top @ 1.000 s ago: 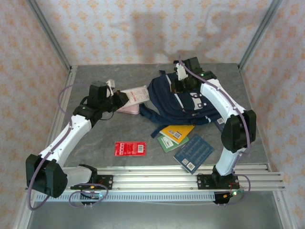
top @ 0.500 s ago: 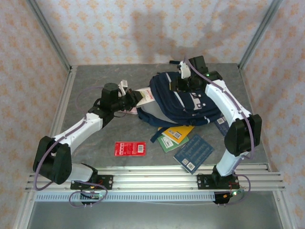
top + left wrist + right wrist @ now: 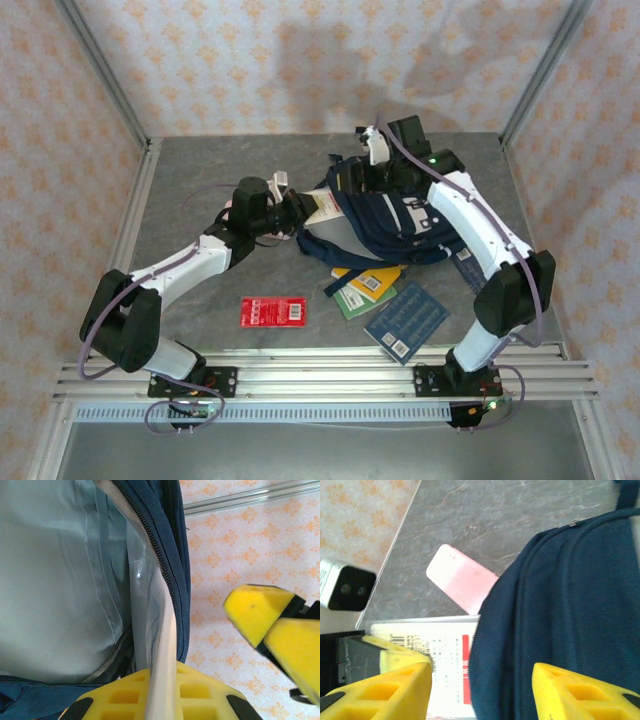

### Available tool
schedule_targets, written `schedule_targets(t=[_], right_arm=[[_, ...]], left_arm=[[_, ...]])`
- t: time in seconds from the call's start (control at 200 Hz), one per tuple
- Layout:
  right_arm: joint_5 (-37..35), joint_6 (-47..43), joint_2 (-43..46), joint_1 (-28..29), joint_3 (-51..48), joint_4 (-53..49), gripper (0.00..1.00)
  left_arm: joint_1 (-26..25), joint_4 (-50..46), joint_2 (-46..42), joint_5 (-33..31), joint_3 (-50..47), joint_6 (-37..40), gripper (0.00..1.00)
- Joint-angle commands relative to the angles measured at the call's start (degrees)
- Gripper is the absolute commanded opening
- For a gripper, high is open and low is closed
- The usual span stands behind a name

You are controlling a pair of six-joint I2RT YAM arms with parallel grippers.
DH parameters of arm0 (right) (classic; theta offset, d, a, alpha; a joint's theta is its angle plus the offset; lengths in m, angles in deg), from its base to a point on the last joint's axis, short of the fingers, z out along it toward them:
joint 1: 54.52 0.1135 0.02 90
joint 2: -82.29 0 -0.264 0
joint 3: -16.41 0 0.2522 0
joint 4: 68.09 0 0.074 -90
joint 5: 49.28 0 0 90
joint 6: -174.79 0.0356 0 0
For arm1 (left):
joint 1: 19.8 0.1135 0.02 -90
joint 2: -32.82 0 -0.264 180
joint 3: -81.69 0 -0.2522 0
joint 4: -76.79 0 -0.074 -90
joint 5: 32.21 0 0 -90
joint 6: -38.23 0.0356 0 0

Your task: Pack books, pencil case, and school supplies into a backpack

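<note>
Left gripper (image 3: 297, 209) is pushing farther right, clamped on the white packet (image 3: 322, 207) — now entering the backpack (image 3: 400, 228) mouth; right gripper (image 3: 362, 172) is spreading open, apparently releasing the flap.

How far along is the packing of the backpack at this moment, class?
Done: the backpack is unzipped, its mouth open. In hand: the left gripper holds the white packet at that mouth; the right gripper is open over the backpack's top. Left: red packet, orange-yellow book, green book, dark blue book and pink case lie outside.
</note>
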Motion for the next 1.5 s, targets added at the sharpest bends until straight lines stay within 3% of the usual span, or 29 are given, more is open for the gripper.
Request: schedule_targets(t=[0.0,0.195,0.39,0.46,0.615,0.745,0.986,1.291,1.496], right_arm=[[-5.0,-2.7,-1.8,2.2,2.7,-4.8,0.54],[-14.0,-4.8,-3.8,3.8,3.3,-7.6,0.53],[-18.0,-6.7,-7.2,6.0,5.1,-10.4,0.47],[-17.9,-6.9,-8.1,6.4,5.7,-10.8,0.37],[-18.3,-6.9,-8.1,6.4,6.6,-10.6,0.0],[-20.4,-7.1,-5.8,5.4,8.5,-10.5,0.0],[-13.4,-5.5,0.3,0.2,11.9,-8.7,0.0],[-8.7,-5.5,0.9,-2.0,17.4,-11.7,0.0],[-6.8,-5.3,0.6,-2.3,17.8,-11.7,0.0]], left_arm=[[-0.7,7.0,-1.2,1.0,3.1,-0.1,0.0],[-0.9,6.8,-1.3,0.9,3.1,0.1,0.0],[-1.1,7.0,-0.9,0.8,3.1,0.1,0.0],[-1.1,7.1,-0.8,0.8,3.2,0.1,0.0],[-1.1,6.2,-0.8,0.8,3.2,0.9,0.0],[-1.1,1.5,-1.6,-0.1,3.6,4.1,0.0],[-0.9,-9.9,-1.7,-4.4,4.6,10.8,0.0],[-1.0,-7.6,5.8,-1.6,8.8,10.8,0.0],[-1.7,-0.9,13.3,1.3,15.5,7.0,0.0]])
